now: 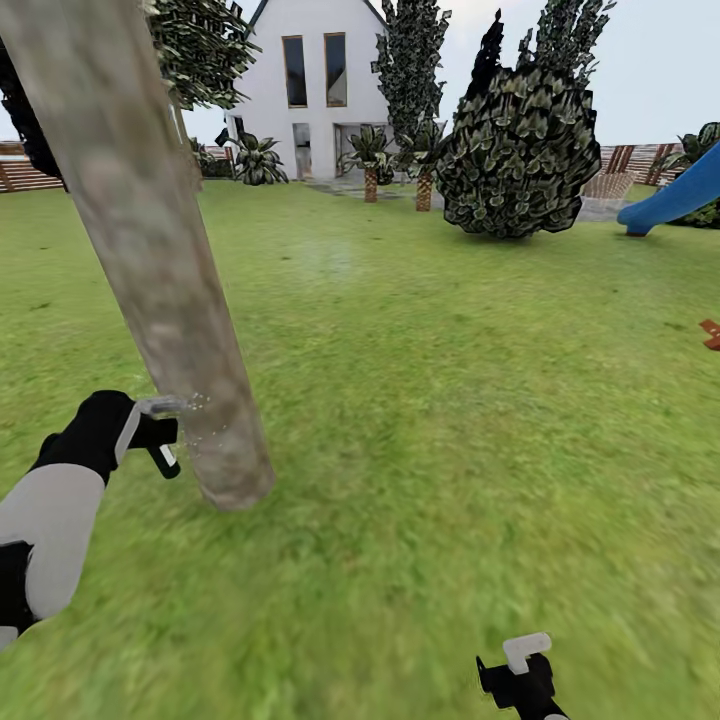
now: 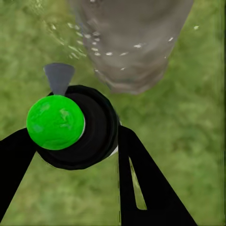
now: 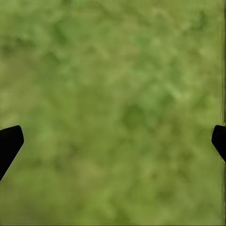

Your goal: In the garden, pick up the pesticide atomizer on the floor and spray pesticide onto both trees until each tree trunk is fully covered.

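- One relation governs the next move, head view: the thick mottled beige-grey tree trunk (image 1: 165,270) stands at about 3 o'clock from the left gripper (image 1: 165,440), just beside it. Its long axis leans from its base near lower centre-left up toward 11 o'clock of the frame. The grey nozzle tip (image 1: 165,405) of the sprayer points at the bark low down, and a fine scatter of white pesticide specks (image 1: 200,420) hangs between nozzle and trunk, near the base.
- Head view, other arm: the right gripper (image 1: 520,672), black with a white tab, sits at the 5 o'clock edge of the frame over the green lawn (image 1: 450,400), well apart from the trunk. The left arm is plainly the nearer one.
- Left wrist view: two black fingers (image 2: 141,174) are clamped on the black round-bodied pesticide atomizer with bright green cap (image 2: 55,121). Its grey funnel nozzle (image 2: 59,77) aims at the trunk foot (image 2: 134,42); white specks (image 2: 94,47) dot the bark and air. Judgement: the upper trunk looks unsprayed, so the aim must travel along the trunk's axis.
- Right wrist view: black fingertips (image 3: 10,141) stand wide apart at opposite edges, with nothing between them but blurred grass (image 3: 113,108).
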`<state>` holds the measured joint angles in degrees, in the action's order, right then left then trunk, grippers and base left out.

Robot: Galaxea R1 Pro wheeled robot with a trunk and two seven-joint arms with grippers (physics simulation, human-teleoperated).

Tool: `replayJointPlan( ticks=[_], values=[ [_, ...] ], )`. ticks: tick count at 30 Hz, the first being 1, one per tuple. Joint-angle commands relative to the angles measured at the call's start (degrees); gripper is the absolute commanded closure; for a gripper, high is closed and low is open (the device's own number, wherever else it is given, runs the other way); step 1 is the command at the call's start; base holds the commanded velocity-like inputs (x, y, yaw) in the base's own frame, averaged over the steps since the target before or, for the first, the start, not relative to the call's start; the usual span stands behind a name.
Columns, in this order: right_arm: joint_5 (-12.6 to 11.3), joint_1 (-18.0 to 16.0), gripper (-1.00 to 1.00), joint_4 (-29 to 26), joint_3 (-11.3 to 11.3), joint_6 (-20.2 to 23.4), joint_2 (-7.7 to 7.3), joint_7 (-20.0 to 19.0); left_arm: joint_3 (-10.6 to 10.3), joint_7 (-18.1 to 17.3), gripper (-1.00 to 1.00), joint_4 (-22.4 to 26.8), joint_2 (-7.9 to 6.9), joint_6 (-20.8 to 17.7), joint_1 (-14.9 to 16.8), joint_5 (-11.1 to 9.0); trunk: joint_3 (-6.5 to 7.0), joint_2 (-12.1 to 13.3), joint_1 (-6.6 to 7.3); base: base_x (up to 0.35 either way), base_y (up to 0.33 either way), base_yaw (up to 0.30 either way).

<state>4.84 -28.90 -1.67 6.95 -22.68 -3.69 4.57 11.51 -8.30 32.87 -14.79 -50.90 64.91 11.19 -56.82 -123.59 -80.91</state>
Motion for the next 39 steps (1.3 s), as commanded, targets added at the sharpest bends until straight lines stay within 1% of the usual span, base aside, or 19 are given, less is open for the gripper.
replayJointPlan(
  ticks=[1,8,13,14,15,19,21,22,23,24,28,39],
  values=[
    [0.03,0.01,-1.00,0.00,0.00,0.00,0.00,0.00,0.00,0.01,1.00,0.00,0.01,0.00,-0.02,0.00,0.00,0.00,0.00,0.161,-0.228,0.000],
    [0.00,0.00,-1.00,0.00,0.00,0.04,0.00,0.00,0.09,0.06,1.00,0.00,0.02,0.19,-0.05,-0.02,0.00,0.00,0.00,0.011,-0.267,0.000],
    [0.00,-0.01,-1.00,-0.05,0.00,0.04,0.00,0.00,0.04,0.41,1.00,-0.89,-0.51,0.69,-0.67,0.35,0.00,0.00,0.00,-0.076,-0.262,0.000],
    [0.00,0.00,-1.00,-0.04,0.00,0.05,0.04,0.00,0.19,0.49,1.00,-0.81,-0.57,0.87,-2.33,0.33,0.00,0.00,0.00,0.190,-0.207,0.000],
    [0.00,0.01,-1.00,-0.06,0.00,0.04,0.06,0.00,0.27,0.53,1.00,-0.67,-0.58,0.96,-3.21,0.33,0.00,0.00,0.00,0.215,-0.196,0.000],
    [0.00,0.00,-1.00,-0.09,0.03,0.01,0.23,0.00,0.21,0.57,1.00,-0.89,-0.59,1.23,-5.20,0.39,0.00,0.00,0.00,0.237,-0.186,0.097],
    [0.00,0.01,-1.00,-0.09,0.08,0.05,0.32,0.00,0.32,0.58,1.00,-0.57,-0.59,1.42,-7.26,0.35,0.00,0.00,0.00,0.243,-0.182,0.264],
    [0.00,-0.01,-1.00,-0.03,0.08,0.04,0.34,0.00,0.46,0.59,1.00,-0.36,-0.59,2.32,-8.17,0.33,0.00,0.00,0.00,0.243,-0.182,0.275],
    [0.03,-0.01,-1.00,-0.04,0.08,0.06,0.35,0.00,0.45,0.73,1.00,-0.34,-0.59,4.10,-8.50,0.39,0.00,0.00,0.00,0.183,-0.214,0.277],
    [0.05,0.01,-1.00,-0.03,0.08,0.04,0.35,0.00,0.45,0.92,1.00,-0.48,-0.59,4.89,-8.64,0.39,0.00,0.00,0.00,0.062,-0.254,0.277],
    [0.09,0.01,-1.00,0.00,0.08,0.01,0.35,0.00,0.52,1.00,1.00,-0.88,-0.51,5.41,-8.97,0.33,0.00,0.00,0.00,0.016,-0.270,0.237],
    [0.07,0.02,-1.00,0.00,0.06,0.02,0.35,0.00,0.77,1.09,1.00,-0.17,-0.35,5.46,-9.01,-0.11,0.00,0.00,0.00,0.174,-0.217,0.012]
  ],
)
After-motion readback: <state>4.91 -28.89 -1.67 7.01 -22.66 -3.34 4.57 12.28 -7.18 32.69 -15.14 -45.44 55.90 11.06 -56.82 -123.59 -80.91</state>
